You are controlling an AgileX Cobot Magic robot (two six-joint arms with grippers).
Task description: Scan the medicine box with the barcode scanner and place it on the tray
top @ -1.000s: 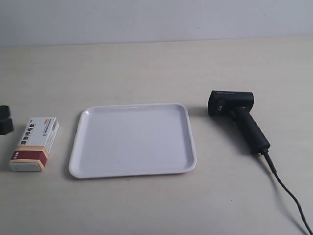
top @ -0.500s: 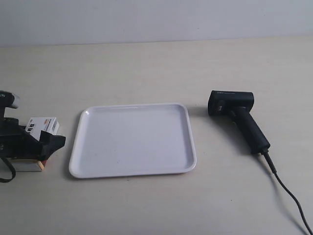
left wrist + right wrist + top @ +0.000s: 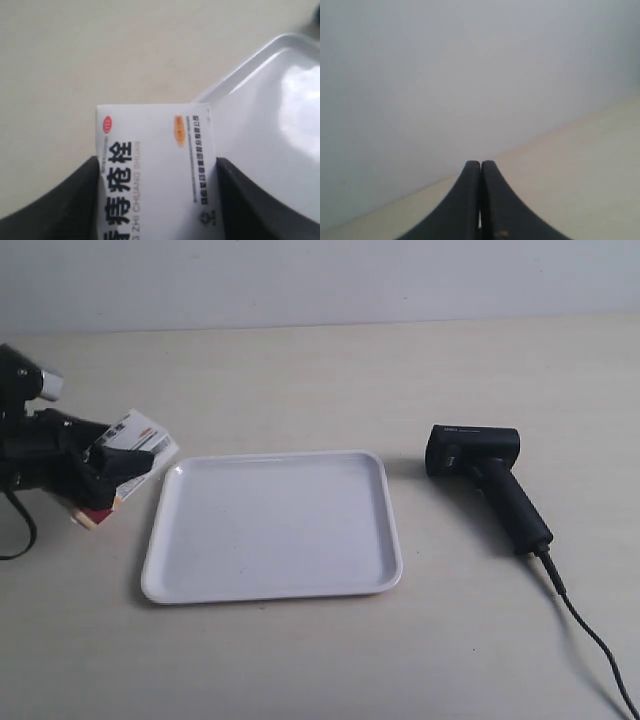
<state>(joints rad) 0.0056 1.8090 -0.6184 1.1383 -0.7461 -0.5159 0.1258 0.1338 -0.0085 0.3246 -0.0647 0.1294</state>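
The white medicine box (image 3: 135,445) with its red-orange end hangs tilted above the table, just off the tray's far corner at the exterior view's left, held by my left gripper (image 3: 105,472). In the left wrist view the box (image 3: 155,170) sits between the two black fingers (image 3: 60,200), and my left gripper (image 3: 156,165) is shut on it. The white tray (image 3: 270,525) lies flat in the middle with nothing on it. The black barcode scanner (image 3: 485,480) lies on the table beside the tray, cable trailing forward. My right gripper (image 3: 480,165) is shut on nothing, facing the wall, and is out of the exterior view.
The scanner's black cable (image 3: 590,640) runs toward the exterior view's lower right corner. A pale wall (image 3: 320,280) bounds the table at the back. The tray's corner (image 3: 260,100) shows right beside the held box in the left wrist view.
The arm at the exterior view's left came in, closed on the medicine box where it lay, and has lifted it up and toward the tray, tilting it. The scanner and tray have not moved.
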